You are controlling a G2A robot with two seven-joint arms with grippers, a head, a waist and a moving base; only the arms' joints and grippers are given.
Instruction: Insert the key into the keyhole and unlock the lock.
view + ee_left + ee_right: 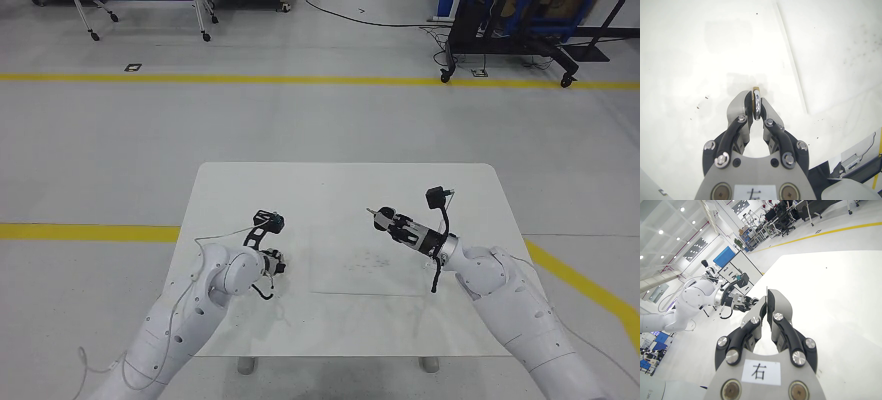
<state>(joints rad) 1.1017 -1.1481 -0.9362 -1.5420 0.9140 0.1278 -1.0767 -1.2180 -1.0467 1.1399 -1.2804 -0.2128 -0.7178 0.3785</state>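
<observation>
Left wrist view: what is held there?
— The lock (755, 108), brass and silver and seen edge-on, is clamped between the pads of the left gripper (756, 97), low over the table (696, 47). Whether the table is touched cannot be told.

And the key?
— A thin metal sliver, taken to be the key (766, 290), is pinched in the closed right gripper (768, 295), its tip sticking out. From the top view the two grippers are seen well apart, with nothing yet inserted.

What could be spoiled from here?
— The keyhole cannot be made out, so its facing is unknown. If the lock is not turned toward the key, the tip may be driven against the body. So little of the key is gripped that it could be twisted in the pads on contact, or dropped. The lock might also be pushed out once turning force is applied.
</observation>
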